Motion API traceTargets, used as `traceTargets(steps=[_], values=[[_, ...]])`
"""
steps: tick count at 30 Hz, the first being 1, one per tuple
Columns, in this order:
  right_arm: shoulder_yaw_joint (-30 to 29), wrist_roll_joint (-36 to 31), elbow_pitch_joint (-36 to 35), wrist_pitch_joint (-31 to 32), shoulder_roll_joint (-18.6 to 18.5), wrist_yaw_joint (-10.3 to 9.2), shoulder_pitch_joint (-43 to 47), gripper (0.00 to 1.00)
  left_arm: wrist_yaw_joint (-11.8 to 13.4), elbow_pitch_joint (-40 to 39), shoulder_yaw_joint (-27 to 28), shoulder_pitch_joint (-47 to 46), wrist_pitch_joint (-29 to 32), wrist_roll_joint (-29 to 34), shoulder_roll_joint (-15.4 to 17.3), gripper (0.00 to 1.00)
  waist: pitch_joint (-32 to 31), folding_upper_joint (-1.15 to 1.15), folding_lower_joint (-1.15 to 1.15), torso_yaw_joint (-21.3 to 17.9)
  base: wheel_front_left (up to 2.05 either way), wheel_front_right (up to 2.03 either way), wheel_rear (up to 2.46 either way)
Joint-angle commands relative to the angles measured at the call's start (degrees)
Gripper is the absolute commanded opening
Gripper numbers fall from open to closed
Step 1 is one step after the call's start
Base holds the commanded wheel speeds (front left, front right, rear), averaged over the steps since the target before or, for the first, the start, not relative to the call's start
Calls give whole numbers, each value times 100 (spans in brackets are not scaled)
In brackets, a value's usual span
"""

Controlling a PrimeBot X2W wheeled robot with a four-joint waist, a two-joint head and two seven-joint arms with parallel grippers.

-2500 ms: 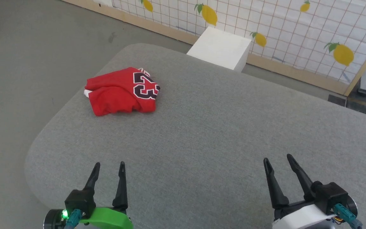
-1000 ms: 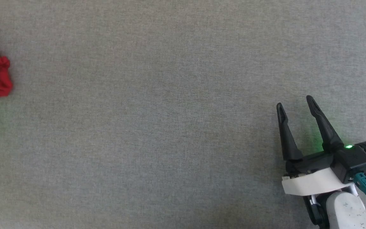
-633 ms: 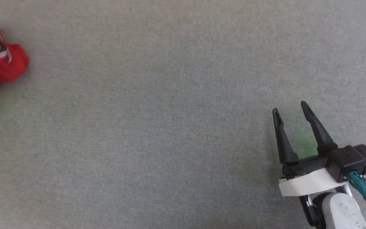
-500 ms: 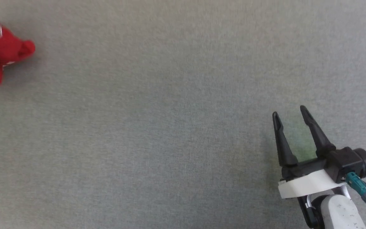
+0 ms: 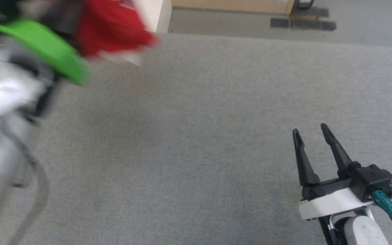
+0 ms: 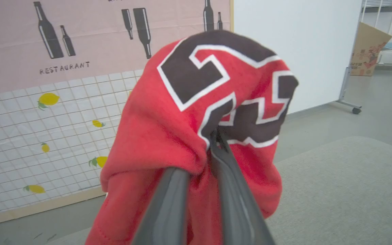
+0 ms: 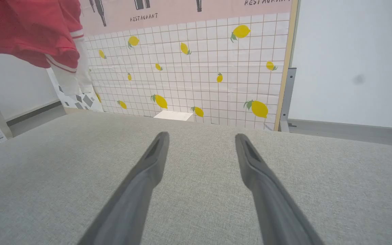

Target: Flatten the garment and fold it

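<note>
The red jersey T-shirt with a black numeral outlined in white (image 6: pixel 168 136) hangs as a bunched mass clear of the grey fabric-covered counter (image 6: pixel 345 183). Its long axis runs from the top centre of the left wrist view down to the lower left. The numeral sits on the crown of the bundle, wrinkled and partly folded in on itself. The left pincer (image 6: pixel 205 160) is clamped on the cloth just under that numeral. The fabric drapes over the left dark finger (image 6: pixel 237 204) and hides its tip.

In the right wrist view the shirt (image 7: pixel 29 27) hangs in the upper left corner, with a white sleeve (image 7: pixel 68 76) dangling lowest below red-and-white striped trim. In the head view it is a red blur (image 5: pixel 114 27) at the upper left, beside the arm's green wrist cover (image 5: pixel 46 47). The right pincer (image 5: pixel 310 130) lies low over the counter at the lower right, fingers spread wide apart.
</note>
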Motion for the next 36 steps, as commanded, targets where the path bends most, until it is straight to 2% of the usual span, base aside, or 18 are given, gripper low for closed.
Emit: traceTargets(steps=[1, 6, 12, 13, 14, 20, 25, 31, 36], values=[[-29, 43, -21, -32, -4, -9, 53, 100, -11, -121, -172, 157, 5, 49, -250, 0, -225, 0, 0, -211, 0, 0, 0], [-201, 72, -45, -32, -4, -9, 40, 100, 29, -226, -1032, 680, 108, 335, -1017, 0, -184, 0, 0, -534, 0, 0, 0], [-384, 141, -4, -32, -4, -9, -17, 100, 11, 508, -2163, 1330, 132, 668, -1909, 0, -15, 0, 0, -971, 0, 0, 0], [-391, 151, 10, -32, -4, -9, -21, 100, 8, 618, -2289, 1380, 113, 701, -2005, 96, 6, 0, 0, -1017, 0, 0, 0], [-395, 161, 28, -32, -4, -9, -23, 100, 4, 752, -2434, 1424, 80, 756, -2108, 100, 26, 0, 0, -1065, 0, 0, 0], [-425, 202, 125, -32, -4, -9, 26, 100, -7, 1152, -2734, 1501, -406, 830, -2405, 100, -33, 0, 0, -1110, 0, 0, 0], [-442, 204, 239, -32, -4, -9, 137, 100, 71, 1169, -2426, 1438, -925, 758, -2340, 100, -283, 0, 0, -953, 0, 0, 0], [-512, 152, 303, -32, -4, -9, 281, 100, 618, 857, -1548, 1665, -1165, 719, -1903, 100, -602, 0, 0, -690, 0, 0, 0], [-530, 142, 326, -32, -4, -9, 444, 100, 1043, 291, -564, 2454, -1178, 826, -1517, 100, -807, 0, 0, -513, 0, 0, 0]])
